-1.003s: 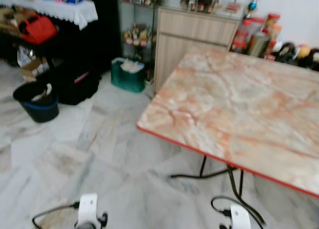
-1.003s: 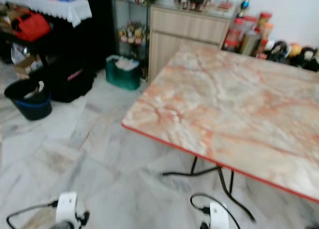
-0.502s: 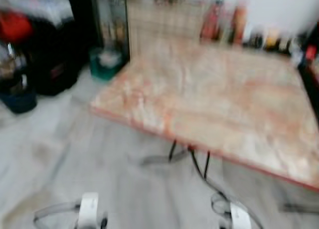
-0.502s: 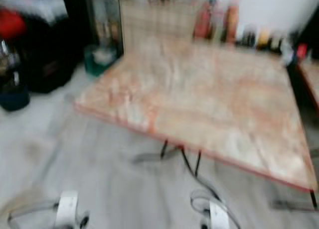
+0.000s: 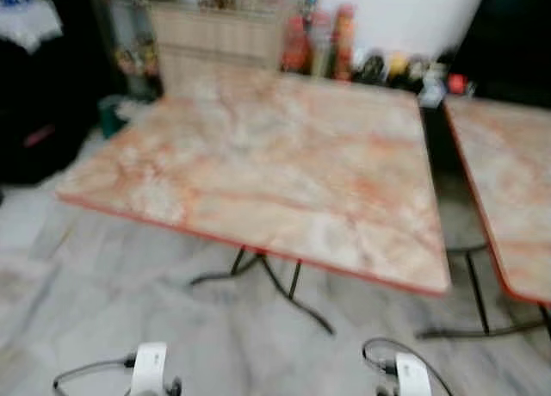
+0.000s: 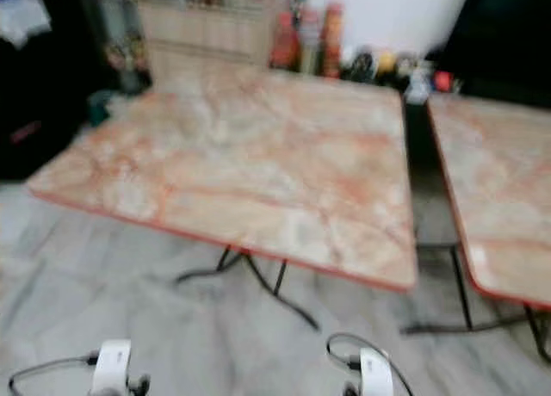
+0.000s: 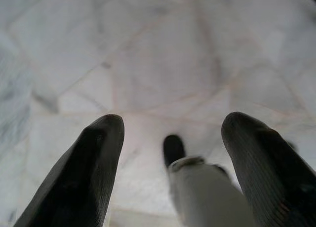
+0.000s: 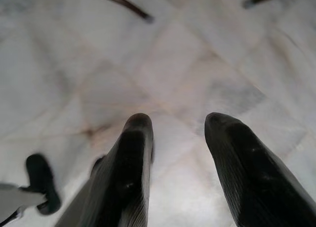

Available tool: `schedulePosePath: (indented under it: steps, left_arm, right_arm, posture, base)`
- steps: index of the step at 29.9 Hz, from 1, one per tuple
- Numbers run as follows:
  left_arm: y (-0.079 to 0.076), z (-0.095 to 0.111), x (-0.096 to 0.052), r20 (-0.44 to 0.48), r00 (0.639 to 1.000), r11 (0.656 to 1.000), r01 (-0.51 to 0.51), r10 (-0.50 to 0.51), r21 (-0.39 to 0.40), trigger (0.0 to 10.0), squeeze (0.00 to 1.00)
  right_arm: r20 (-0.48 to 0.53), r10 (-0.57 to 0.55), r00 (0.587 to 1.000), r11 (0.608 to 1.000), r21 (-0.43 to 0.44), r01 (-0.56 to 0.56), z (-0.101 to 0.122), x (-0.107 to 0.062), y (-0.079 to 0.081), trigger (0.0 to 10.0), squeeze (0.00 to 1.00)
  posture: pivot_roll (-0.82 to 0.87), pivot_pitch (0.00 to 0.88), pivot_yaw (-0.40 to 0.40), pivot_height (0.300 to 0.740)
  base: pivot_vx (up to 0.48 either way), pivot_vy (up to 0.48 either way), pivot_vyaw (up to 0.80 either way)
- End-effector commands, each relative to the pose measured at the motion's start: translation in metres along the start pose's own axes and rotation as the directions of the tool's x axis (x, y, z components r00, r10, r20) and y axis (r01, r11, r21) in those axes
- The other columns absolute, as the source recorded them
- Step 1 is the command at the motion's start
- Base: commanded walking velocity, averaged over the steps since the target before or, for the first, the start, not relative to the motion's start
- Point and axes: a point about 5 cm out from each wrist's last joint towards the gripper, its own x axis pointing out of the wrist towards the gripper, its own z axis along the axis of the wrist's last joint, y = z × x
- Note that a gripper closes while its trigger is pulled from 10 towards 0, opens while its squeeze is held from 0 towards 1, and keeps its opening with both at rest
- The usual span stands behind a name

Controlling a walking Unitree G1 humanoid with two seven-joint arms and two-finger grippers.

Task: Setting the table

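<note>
Left eye view: a marble-patterned table (image 5: 275,163) with a red edge is seen ahead on black metal legs, its top bare. A 2nd table (image 5: 508,198) of the same pattern is placed just beside it, on the robot's right. Bottles and jars (image 5: 331,43) are lined along the wall behind. The left gripper (image 7: 170,138) and right gripper (image 8: 177,138) are hung low over the pale marble floor (image 8: 74,64), fingers parted, nothing grasped.
</note>
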Motion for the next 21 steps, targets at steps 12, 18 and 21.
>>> schedulePosePath:
  steps: [12, 18, 21]
  left_arm:
    - [-0.0058, -0.0073, -0.0007, -0.039, 0.999, 1.000, 0.021, -0.021, 0.020, 10.0, 0.00]
    - [-0.0063, -0.0070, -0.0006, -0.042, 0.999, 0.999, 0.022, -0.021, 0.024, 10.0, 0.00]
    - [-0.0063, -0.0055, -0.0002, -0.041, 0.999, 0.999, 0.022, -0.021, 0.024, 10.0, 0.00]
  right_arm:
    - [0.019, -0.020, 1.000, 0.999, 0.030, 0.020, -0.0037, -0.0016, -0.0068, 10.0, 0.00]
    - [0.031, -0.004, 1.000, 1.000, 0.013, 0.004, -0.0023, -0.0014, -0.0040, 10.0, 0.00]
    - [0.049, 0.009, 0.999, 1.000, -0.009, -0.009, 0.0005, -0.0011, -0.0014, 10.0, 0.00]
  posture:
    - [0.01, 0.000, -0.025, 0.740]
    - [0.00, 0.000, -0.020, 0.740]
    - [0.00, 0.000, -0.019, 0.740]
  base:
    - [0.000, -0.479, -0.09]
    - [0.000, -0.448, 0.00]
    - [0.000, -0.423, 0.27]
